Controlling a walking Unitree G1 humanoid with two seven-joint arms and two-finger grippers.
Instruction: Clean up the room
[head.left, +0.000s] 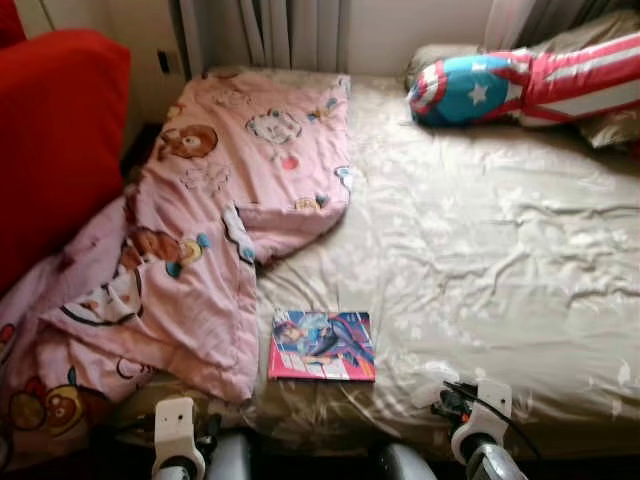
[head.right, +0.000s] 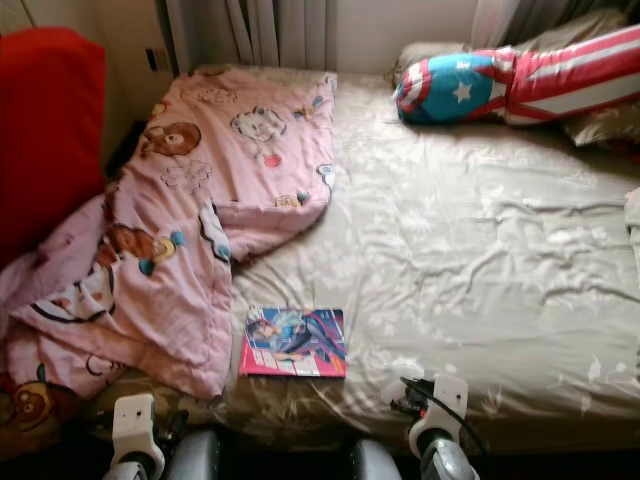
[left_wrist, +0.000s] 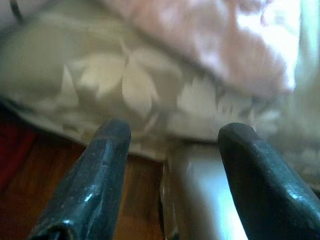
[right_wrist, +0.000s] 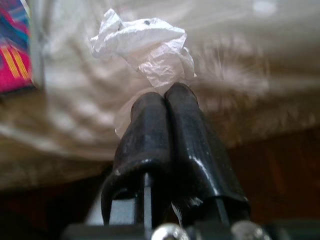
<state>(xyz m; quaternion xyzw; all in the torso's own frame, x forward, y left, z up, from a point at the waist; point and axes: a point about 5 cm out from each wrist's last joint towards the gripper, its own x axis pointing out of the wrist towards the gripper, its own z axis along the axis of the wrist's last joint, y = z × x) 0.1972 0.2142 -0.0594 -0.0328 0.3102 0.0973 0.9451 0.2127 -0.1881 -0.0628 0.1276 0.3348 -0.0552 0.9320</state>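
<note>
We hold a crumpled white tissue (right_wrist: 145, 47) pinched in our right gripper (right_wrist: 167, 97) at the bed's (head.left: 480, 260) near edge | our left gripper (left_wrist: 172, 135) hangs released, fingers apart, below the pink blanket (head.left: 200, 250) | a magazine (head.left: 322, 346) lies beside the blanket

Open bedsheet (head.left: 480, 260) between rumpled pink quilt (head.left: 200, 250) and striped cushion (head.left: 520, 85).
</note>
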